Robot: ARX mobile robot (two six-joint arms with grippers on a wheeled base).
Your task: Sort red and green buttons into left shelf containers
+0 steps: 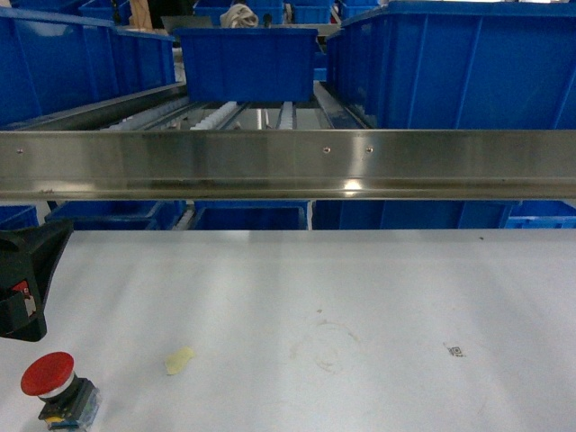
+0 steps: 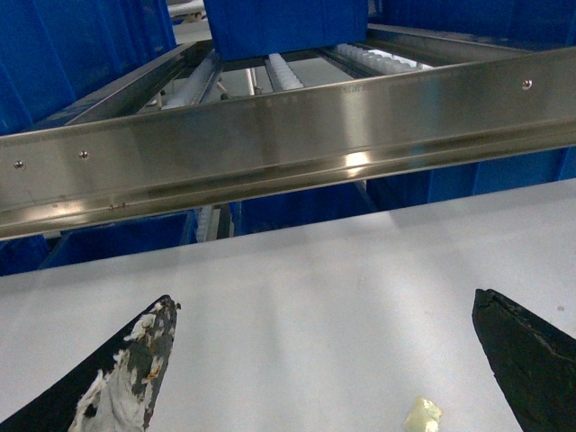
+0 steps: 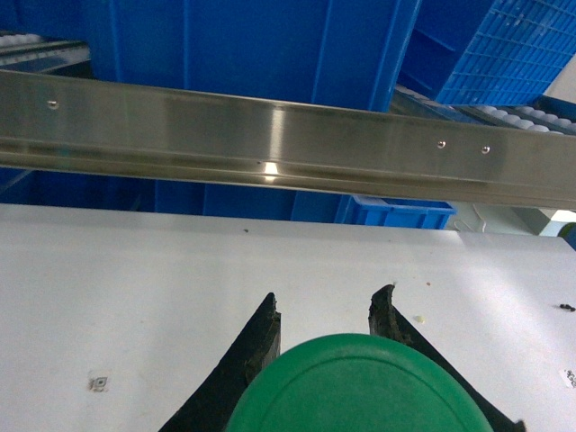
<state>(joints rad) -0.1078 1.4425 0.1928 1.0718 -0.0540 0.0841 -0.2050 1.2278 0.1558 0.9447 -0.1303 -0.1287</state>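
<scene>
The right gripper (image 3: 324,315) shows only in its own wrist view, low in the middle of the frame. Its two dark fingers (image 3: 261,346) are closed around the green button (image 3: 360,387), whose round green cap fills the bottom centre of that frame between them, above the white table (image 3: 135,288).

The left gripper (image 2: 324,360) is spread wide and holds nothing. In its wrist view one worn, white-flecked finger (image 2: 135,369) sits at the lower left and the other at the lower right, with bare tabletop between them. A pale yellowish scrap (image 2: 423,416) lies at the bottom edge, nearer the right-hand finger. In the head view, part of that arm's black body is visible at the left edge.

The red button (image 1: 56,385) stands on the table in the lower left corner of the head view, with its wide red cap on top and a dark block base beneath. The scrap lies just to its right.

Across the middle of the head view runs a long steel rail (image 1: 288,162). Behind it, on roller tracks, sit the blue bins (image 1: 247,63), one at upper centre and larger ones at either side.
</scene>
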